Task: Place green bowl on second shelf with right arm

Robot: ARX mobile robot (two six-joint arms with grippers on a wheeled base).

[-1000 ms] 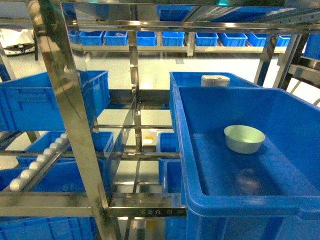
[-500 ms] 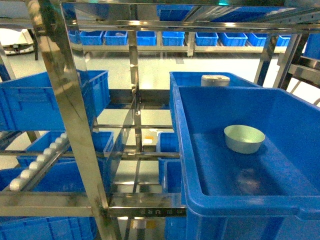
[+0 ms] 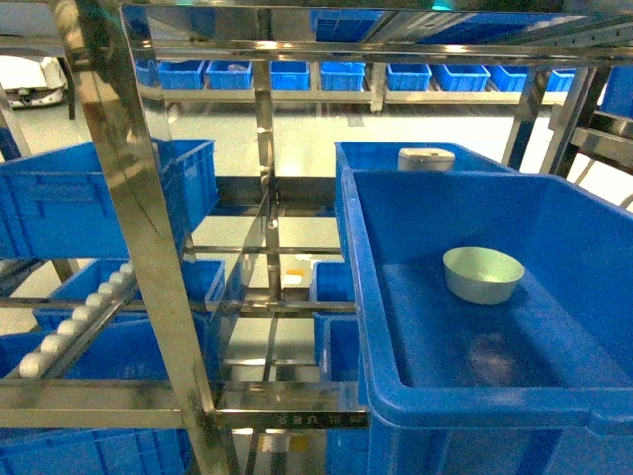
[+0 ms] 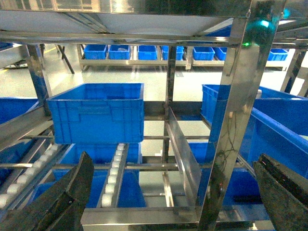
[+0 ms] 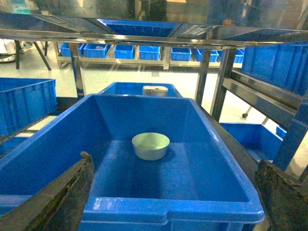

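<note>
The green bowl (image 5: 150, 146) sits upright on the floor of the big blue bin (image 5: 53, 144) on the second shelf (image 3: 297, 420), slightly toward twelve o'clock of the bin's centre, so the placing looks done. The right gripper (image 5: 173, 192) stands wide open, holding nothing, pulled clear at six o'clock of the bin; the left gripper (image 4: 173, 192) is likewise spread and empty. Next would be only parking the arm. Around stand steel rack uprights (image 3: 129, 198) and further blue bins (image 4: 96, 113) over a pale floor.
</note>
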